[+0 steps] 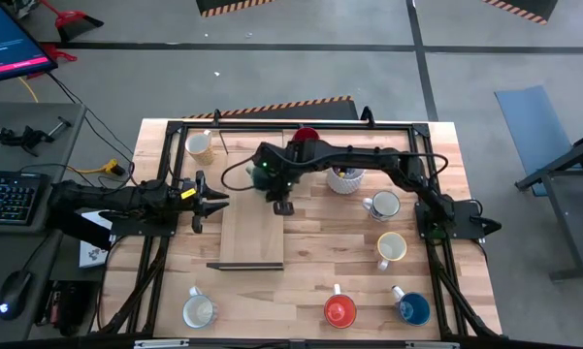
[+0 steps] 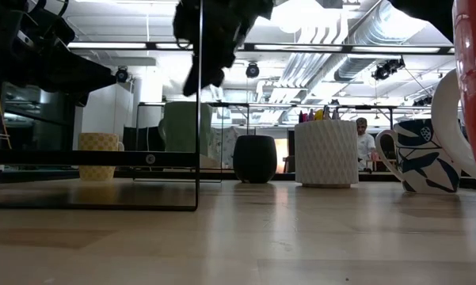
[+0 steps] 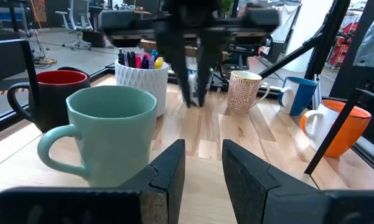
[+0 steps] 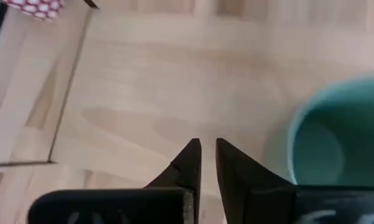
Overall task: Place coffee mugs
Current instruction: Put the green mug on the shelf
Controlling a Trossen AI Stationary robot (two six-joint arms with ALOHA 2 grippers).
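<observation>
Eight coffee mugs and one white pen cup (image 1: 345, 179) can be counted on the table (image 1: 301, 281) when the views are combined. In the high view seven mugs are seen:

- a cream mug (image 1: 201, 145) at the far left
- a dark red mug (image 1: 306, 136) at the far middle
- a white mug (image 1: 383, 205) and a cream-lined mug (image 1: 392, 248) at the right
- along the near edge, a white mug (image 1: 199, 311), an orange mug (image 1: 340, 310) and a blue mug (image 1: 412, 308)

The eighth, a teal mug (image 3: 106, 130), is hidden under the right arm from above. It is shown in the left wrist view, standing upright just in front of the dark red mug, and its rim is caught at the edge of the right wrist view.

The right gripper (image 1: 283, 206) is held above the pale board (image 1: 252, 237) in the middle of the table, beside the teal mug. Its fingers are parted by only a narrow slit, and nothing is held or touched. The left gripper (image 1: 206, 201) is stationed at the left side of the board with its fingers clearly apart and empty.

The leaf pattern on the white mug at the right is revealed only by the low and left wrist views. The coloured pens in the cup are shown best by the left wrist view. In the low view a person is seen in the room beyond the table.
</observation>
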